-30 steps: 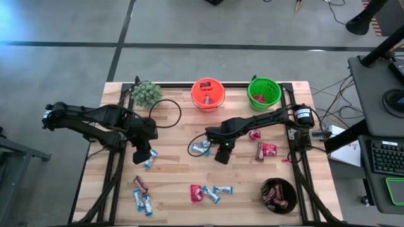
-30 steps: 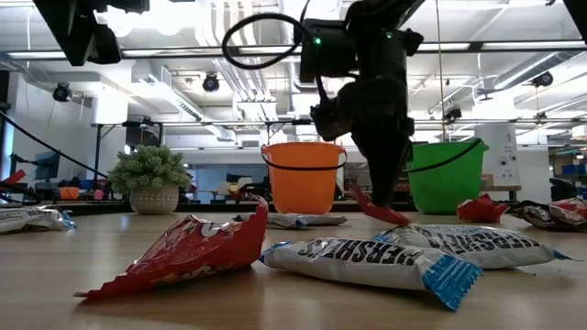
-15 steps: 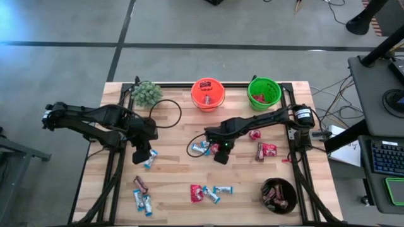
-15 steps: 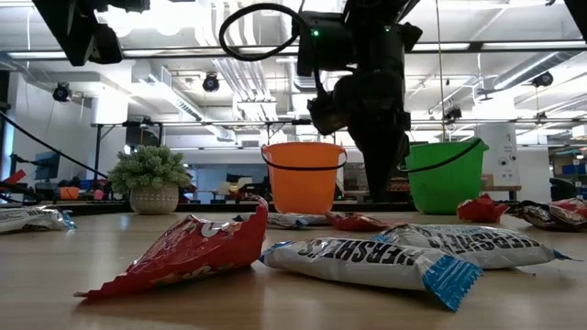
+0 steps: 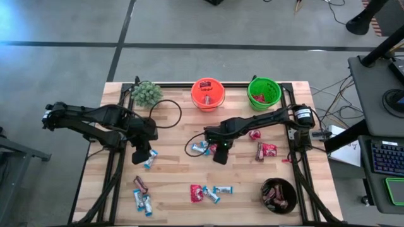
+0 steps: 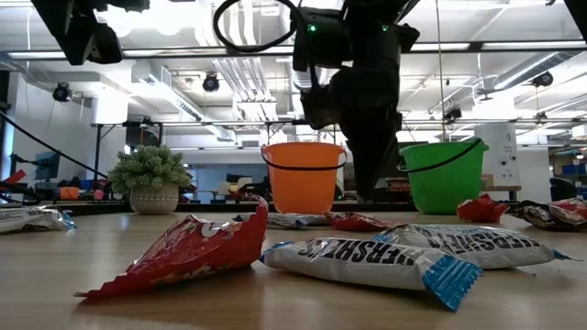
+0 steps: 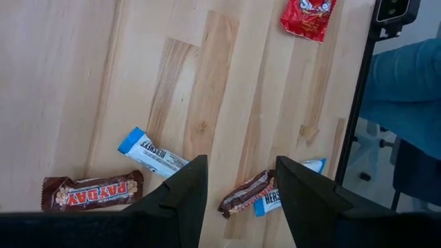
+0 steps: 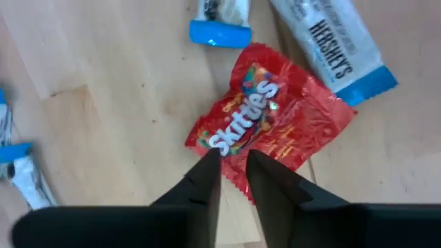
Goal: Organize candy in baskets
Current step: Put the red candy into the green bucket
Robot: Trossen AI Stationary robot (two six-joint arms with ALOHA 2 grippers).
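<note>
Scattered candy [image 5: 204, 193]; three baskets [image 5: 207, 93].

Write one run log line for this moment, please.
right end effector: slightly open above red Skittles packet lying on table | left end effector: open, empty, waiting

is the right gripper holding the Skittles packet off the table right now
No, the Skittles packet lies flat on the table, and the right gripper hovers just above its edge with nothing between its fingers.
</note>
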